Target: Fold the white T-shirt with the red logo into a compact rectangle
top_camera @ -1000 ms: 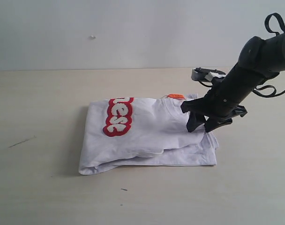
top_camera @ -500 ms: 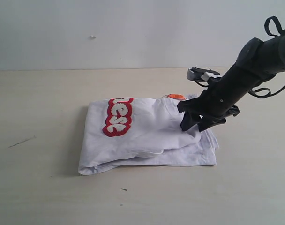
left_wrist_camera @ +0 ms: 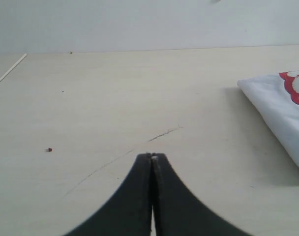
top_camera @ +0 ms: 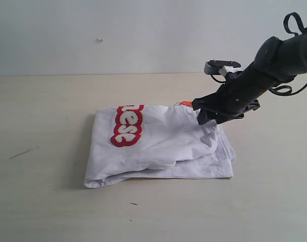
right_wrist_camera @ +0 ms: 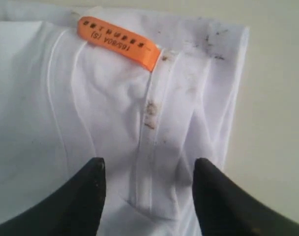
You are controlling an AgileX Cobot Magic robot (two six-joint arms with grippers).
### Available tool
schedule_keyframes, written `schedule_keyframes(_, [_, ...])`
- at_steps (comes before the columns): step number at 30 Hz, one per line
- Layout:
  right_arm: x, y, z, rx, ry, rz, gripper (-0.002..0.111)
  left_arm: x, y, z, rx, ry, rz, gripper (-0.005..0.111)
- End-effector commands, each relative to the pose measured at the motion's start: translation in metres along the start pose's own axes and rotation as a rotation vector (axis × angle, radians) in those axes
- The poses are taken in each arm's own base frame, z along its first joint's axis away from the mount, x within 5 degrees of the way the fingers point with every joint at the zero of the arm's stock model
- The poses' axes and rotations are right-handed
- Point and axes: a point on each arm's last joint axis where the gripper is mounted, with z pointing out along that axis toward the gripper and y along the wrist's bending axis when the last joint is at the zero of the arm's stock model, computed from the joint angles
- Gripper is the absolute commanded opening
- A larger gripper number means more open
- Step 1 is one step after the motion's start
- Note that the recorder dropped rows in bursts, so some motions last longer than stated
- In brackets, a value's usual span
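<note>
The white T-shirt (top_camera: 158,143) lies folded in a rough rectangle on the table, with part of the red logo (top_camera: 126,125) showing on its top layer near the left end. My right gripper (top_camera: 206,116) hangs open just above the shirt's far right corner, by the orange neck tag (top_camera: 187,104). In the right wrist view its jaws (right_wrist_camera: 149,167) straddle the ribbed collar seam (right_wrist_camera: 150,128) with nothing pinched, and the tag (right_wrist_camera: 119,42) lies beyond them. My left gripper (left_wrist_camera: 152,156) is shut and empty, well above bare table, with the shirt's edge (left_wrist_camera: 282,108) off to one side.
The pale wooden table (top_camera: 42,201) runs back to a white wall (top_camera: 118,35). A thin scratch (left_wrist_camera: 164,133) and a small red speck (left_wrist_camera: 49,149) mark the table near the left gripper. A dark streak (top_camera: 22,152) lies left of the shirt.
My right gripper has lifted off the shirt's right edge and moved back toward the collar and orange tag, its arm levelling out. The shirt and left gripper have not moved.
</note>
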Motion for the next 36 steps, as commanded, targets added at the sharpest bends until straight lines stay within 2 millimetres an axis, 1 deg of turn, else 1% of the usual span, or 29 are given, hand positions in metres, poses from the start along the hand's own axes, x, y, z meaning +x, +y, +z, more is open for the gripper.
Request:
schedule_keyframes(1, [0.001, 0.001, 0.01, -0.029, -0.006, 0.002, 0.053, 0.0, 0.0, 0.0, 0.002, -0.012, -0.007, 0.0])
schedule_keyframes(8, [0.011, -0.002, 0.027, -0.05, 0.065, 0.024, 0.053, 0.0, 0.0, 0.0, 0.002, -0.012, -0.007, 0.0])
schedule_keyframes(12, [0.012, -0.001, 0.026, -0.057, 0.074, 0.025, 0.051, 0.0, 0.0, 0.0, 0.002, -0.012, -0.007, 0.0])
schedule_keyframes(13, [0.012, -0.001, 0.026, -0.057, 0.074, 0.025, 0.047, 0.0, 0.0, 0.0, 0.002, -0.012, -0.007, 0.0])
schedule_keyframes(15, [0.012, -0.001, 0.026, -0.058, 0.073, 0.012, 0.033, 0.0, 0.0, 0.0, 0.002, -0.012, -0.007, 0.0])
schedule_keyframes(16, [0.012, -0.001, 0.026, -0.061, 0.074, -0.028, 0.014, 0.0, 0.0, 0.0, 0.002, -0.012, -0.007, 0.0])
schedule_keyframes(18, [0.012, -0.001, 0.026, -0.061, 0.073, -0.043, 0.0, 0.0, 0.0, 0.0, 0.002, -0.012, -0.007, 0.0])
schedule_keyframes(21, [0.011, 0.0, 0.025, -0.063, 0.07, -0.053, 0.0, 0.0, 0.0, 0.0, 0.002, -0.012, -0.007, 0.0])
schedule_keyframes(22, [0.01, 0.001, 0.022, -0.064, 0.068, -0.06, 0.0, 0.0, 0.0, 0.0, 0.002, -0.012, -0.007, 0.0])
schedule_keyframes(25, [-0.002, 0.009, -0.008, -0.049, 0.003, -0.113, 0.0, 0.0, 0.0, 0.0, 0.002, -0.012, -0.007, 0.0])
schedule_keyframes(26, [-0.007, 0.011, -0.022, -0.028, -0.022, -0.149, 0.0, 0.0, 0.0, 0.0, 0.002, -0.012, -0.007, 0.0])
schedule_keyframes(28, [-0.01, 0.013, -0.045, 0.026, -0.036, -0.161, 0.0, 0.0, 0.0, 0.0, 0.002, -0.012, -0.007, 0.0])
schedule_keyframes(30, [-0.009, 0.009, -0.06, 0.11, -0.01, -0.169, 0.0, 0.0, 0.0, 0.0, 0.002, -0.012, -0.007, 0.0])
schedule_keyframes(32, [-0.008, 0.005, -0.07, 0.185, 0.009, -0.158, 0.0, 0.0, 0.0, 0.0, 0.002, -0.012, -0.007, 0.0])
schedule_keyframes(36, [-0.005, 0.001, -0.07, 0.219, 0.047, -0.162, 0.0, 0.0, 0.0, 0.0, 0.002, -0.012, -0.007, 0.0])
